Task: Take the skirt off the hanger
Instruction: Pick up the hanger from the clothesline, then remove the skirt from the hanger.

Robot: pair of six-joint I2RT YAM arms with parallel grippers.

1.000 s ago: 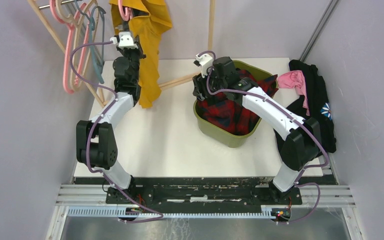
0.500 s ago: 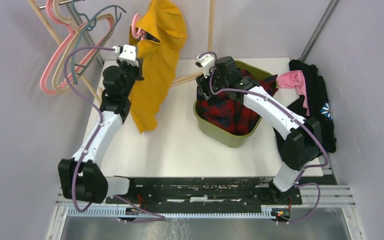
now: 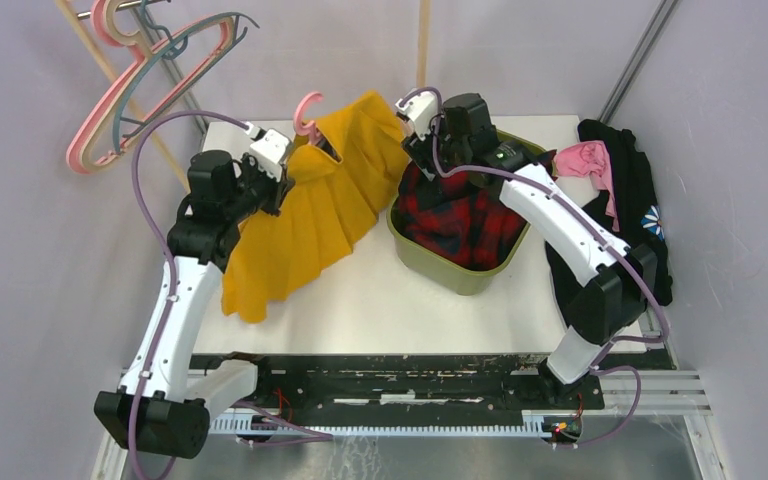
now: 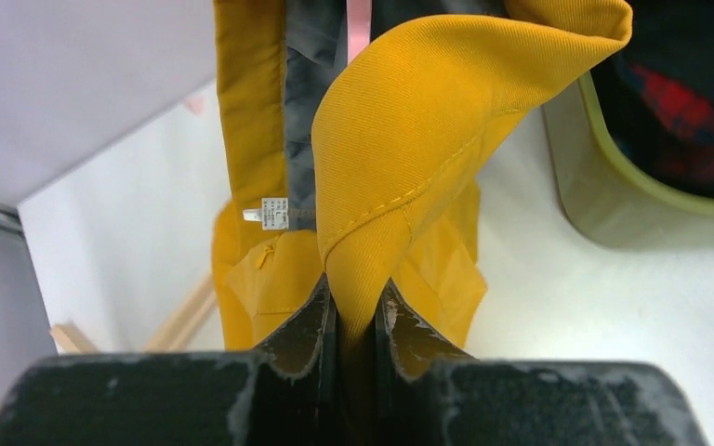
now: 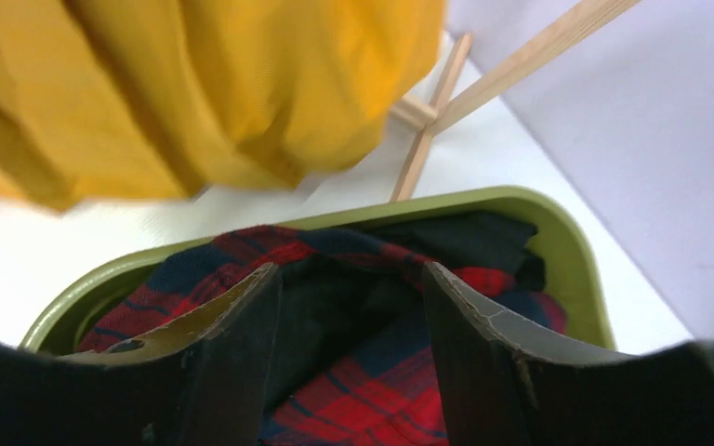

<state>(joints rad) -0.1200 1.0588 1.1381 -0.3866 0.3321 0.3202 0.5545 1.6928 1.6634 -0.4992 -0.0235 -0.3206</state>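
Left gripper [image 4: 355, 302] is clenching a fold of a mustard-yellow pleated fabric skirt [image 3: 305, 225] over the left half of a white table [image 3: 360, 300], its jaws pressed tight on the cloth near the waistband. The skirt is fanning out from that grip, its hem trailing toward the table's near left edge and its far corner reaching toward the right arm. Whether the hem is resting on the surface cannot be told. The curved hook of a pink plastic hanger [image 3: 307, 108] is poking up above the waistband, just beside the left arm's wrist. In the left wrist view a strip of the hanger is showing between the skirt's folds, so the garment is not yet off it.

Right gripper [image 5: 351, 279] is hovering with its jaws spread apart and nothing between them, over the far rim of an olive-green plastic tub [image 3: 460, 275] that is holding a red-and-black plaid cloth [image 3: 460, 215].

A cluster of pink and teal hangers [image 3: 130, 90] is dangling from the rack at the upper left. A heap of black clothing [image 3: 630, 200] topped by a pink garment [image 3: 585, 160] is lying along the table's right edge.
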